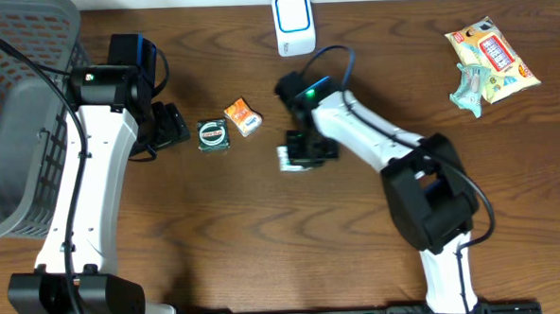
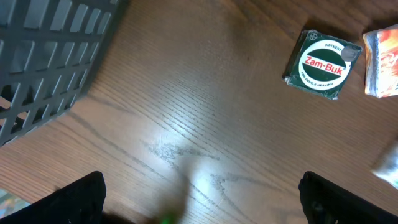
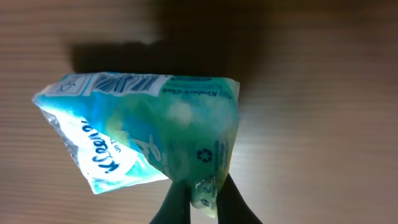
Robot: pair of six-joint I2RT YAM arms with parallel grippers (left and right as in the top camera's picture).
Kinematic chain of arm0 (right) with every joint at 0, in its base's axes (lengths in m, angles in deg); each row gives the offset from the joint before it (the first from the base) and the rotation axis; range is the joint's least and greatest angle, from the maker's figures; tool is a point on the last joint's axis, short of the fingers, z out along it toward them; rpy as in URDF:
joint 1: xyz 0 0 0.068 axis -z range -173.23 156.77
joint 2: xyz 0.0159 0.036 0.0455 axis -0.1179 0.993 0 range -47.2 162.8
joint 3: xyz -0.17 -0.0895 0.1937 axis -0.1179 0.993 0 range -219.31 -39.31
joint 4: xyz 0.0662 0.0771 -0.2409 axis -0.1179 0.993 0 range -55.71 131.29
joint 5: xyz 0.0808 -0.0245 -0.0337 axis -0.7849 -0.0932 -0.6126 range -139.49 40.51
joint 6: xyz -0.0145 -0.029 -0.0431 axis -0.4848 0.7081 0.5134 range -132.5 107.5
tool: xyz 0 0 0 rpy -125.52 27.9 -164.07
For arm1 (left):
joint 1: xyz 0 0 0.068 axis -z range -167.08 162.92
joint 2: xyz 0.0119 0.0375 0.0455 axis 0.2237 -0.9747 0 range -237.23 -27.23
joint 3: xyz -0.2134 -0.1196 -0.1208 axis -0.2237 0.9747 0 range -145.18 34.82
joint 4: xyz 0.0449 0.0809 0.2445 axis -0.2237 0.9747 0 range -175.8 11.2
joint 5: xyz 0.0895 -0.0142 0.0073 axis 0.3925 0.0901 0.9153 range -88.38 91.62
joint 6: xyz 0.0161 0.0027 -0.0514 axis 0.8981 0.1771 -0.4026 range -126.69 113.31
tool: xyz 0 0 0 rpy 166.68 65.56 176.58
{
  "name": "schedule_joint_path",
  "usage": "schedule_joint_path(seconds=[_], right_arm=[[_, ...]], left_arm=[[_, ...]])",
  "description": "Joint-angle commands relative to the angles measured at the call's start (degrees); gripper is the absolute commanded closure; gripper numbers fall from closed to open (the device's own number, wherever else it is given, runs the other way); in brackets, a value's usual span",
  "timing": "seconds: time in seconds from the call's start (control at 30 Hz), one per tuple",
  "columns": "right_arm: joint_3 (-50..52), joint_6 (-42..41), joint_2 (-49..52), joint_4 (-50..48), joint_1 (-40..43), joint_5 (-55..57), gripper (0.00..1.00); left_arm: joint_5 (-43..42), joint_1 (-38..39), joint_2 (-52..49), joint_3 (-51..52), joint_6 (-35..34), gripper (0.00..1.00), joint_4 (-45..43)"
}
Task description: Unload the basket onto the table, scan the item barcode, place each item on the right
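The right tool [image 3: 200, 194] is pinched tight on one end of a blue-and-green tissue pack [image 3: 149, 124], which sits near the middle of the wooden surface [image 1: 218, 245], below a white device [image 1: 294, 24] at the far edge. The left tool [image 2: 202, 193] is spread wide with nothing in it, beside a green tin [image 2: 323, 64] and a small orange packet [image 1: 243, 117]. A grey basket [image 1: 13, 112] stands at the left, and a snack bag [image 1: 492, 58] lies far right.
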Motion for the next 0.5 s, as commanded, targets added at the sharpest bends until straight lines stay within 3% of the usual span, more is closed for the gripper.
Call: schedule_joint_path(seconds=[0.0, 0.1, 0.13, 0.2, 0.23, 0.33, 0.47], right_arm=[[0.83, 14.91, -3.04, 1.46, 2.62, 5.77, 0.99], [0.85, 29.51, -4.66, 2.99, 4.20, 7.02, 0.99], [0.85, 31.67, -4.81, 3.23, 4.79, 8.98, 0.92], [0.85, 31.63, -4.81, 3.32, 6.12, 16.28, 0.42], [0.85, 30.45, -4.79, 3.34, 6.78, 18.88, 0.32], [0.85, 25.16, -4.74, 3.28, 8.48, 20.17, 0.22], [0.85, 15.65, -4.74, 3.28, 9.51, 8.57, 0.22]], left_arm=[[0.52, -0.20, -0.37, 0.13, -0.33, 0.02, 0.24], [0.52, -0.20, -0.37, 0.13, -0.33, 0.03, 0.24], [0.52, -0.20, -0.37, 0.13, -0.33, 0.02, 0.24], [0.52, -0.20, -0.37, 0.13, -0.33, 0.02, 0.24], [0.52, -0.20, -0.37, 0.13, -0.33, 0.03, 0.24], [0.52, -0.20, -0.37, 0.13, -0.33, 0.02, 0.24], [0.52, -0.20, -0.37, 0.13, -0.33, 0.02, 0.24]])
